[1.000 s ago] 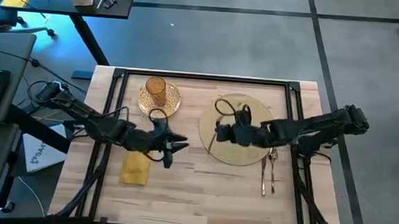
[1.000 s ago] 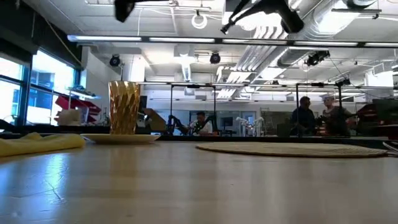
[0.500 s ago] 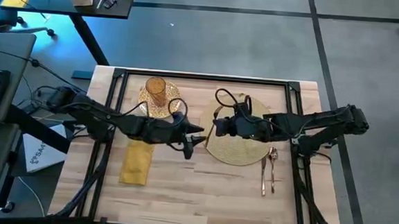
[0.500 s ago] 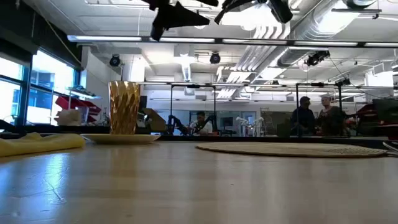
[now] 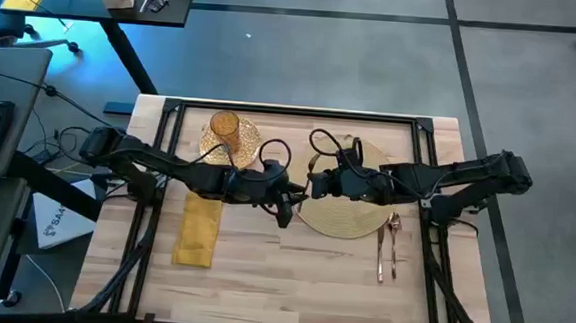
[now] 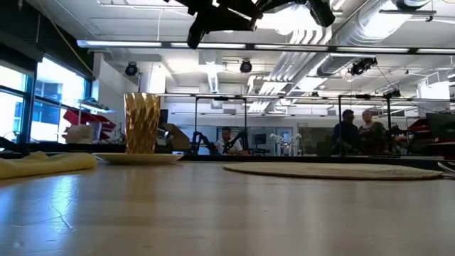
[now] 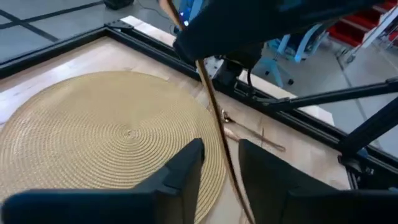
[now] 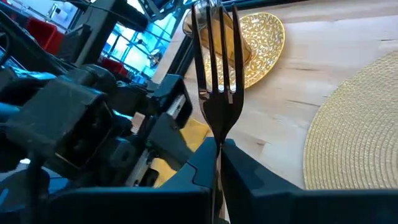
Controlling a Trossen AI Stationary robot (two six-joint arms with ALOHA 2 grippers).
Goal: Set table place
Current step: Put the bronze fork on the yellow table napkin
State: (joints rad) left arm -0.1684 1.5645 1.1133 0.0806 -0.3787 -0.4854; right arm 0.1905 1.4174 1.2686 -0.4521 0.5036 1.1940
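The table (image 5: 291, 272) is a light wood plank top with a black frame rail, and both arms reach in over its middle. The round woven placemat (image 5: 350, 213) lies right of centre, flat on the wood, with nothing resting on it. The yellow napkin (image 5: 198, 238) lies folded on the left part of the table, near the front. Behind it, near the far edge, the gold speckled plate (image 5: 244, 137) sits with the amber ribbed glass (image 5: 224, 128) standing upright on it. A spoon (image 5: 392, 240) and another slim piece of cutlery (image 5: 381, 259) lie side by side on the wood just beside the placemat's right edge.

The right gripper (image 5: 315, 184) hovers above the placemat's left edge with its jaws closed on the handle of a copper-coloured fork (image 8: 217, 81), whose tines point toward the plate and glass. The left gripper (image 5: 287, 204) hangs in the air just left of the placemat, nearly tip to tip with the right one. Its fingers (image 7: 180, 171) stand a narrow way apart on either side of the fork's thin handle (image 7: 217, 121); I cannot tell whether they touch it.
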